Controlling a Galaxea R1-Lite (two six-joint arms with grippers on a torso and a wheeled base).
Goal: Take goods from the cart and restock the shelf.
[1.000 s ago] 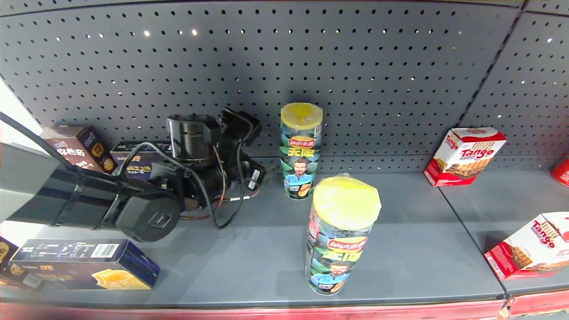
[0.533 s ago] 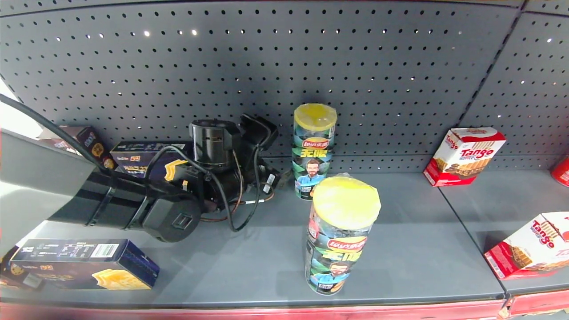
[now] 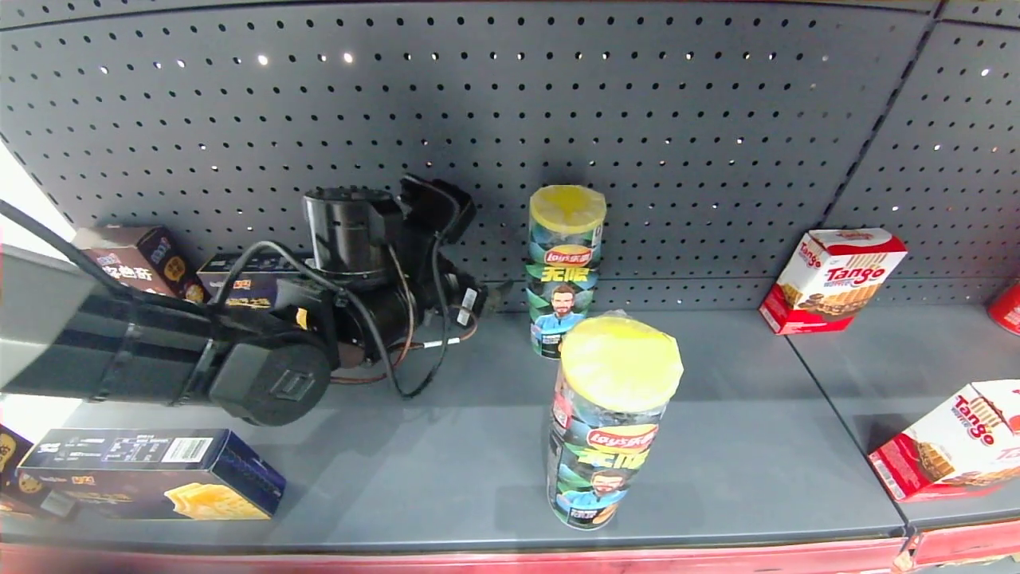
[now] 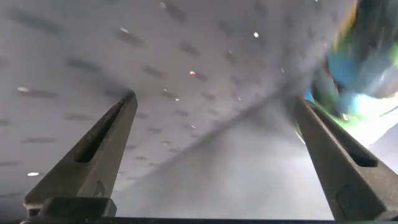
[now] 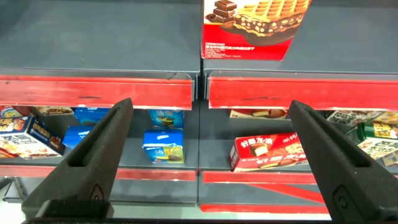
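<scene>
While it gapes wide, the left end effector (image 4: pixel 214 98) hangs just beside the rear can (image 3: pixel 566 271).

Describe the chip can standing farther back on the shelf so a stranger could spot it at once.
Look at the grey shelf with the perforated back panel. Near its middle stand two upright chip cans with yellow lids. Take the rear can, close to the panel; the front can stands near the shelf's red edge.

We are seeing the front can (image 3: pixel 612 422) standing by the shelf's (image 3: pixel 446 478) front edge, the back can (image 3: pixel 564 271) behind it at the rear edge, a box (image 3: pixel 151 474) lying at the front left corner.
</scene>
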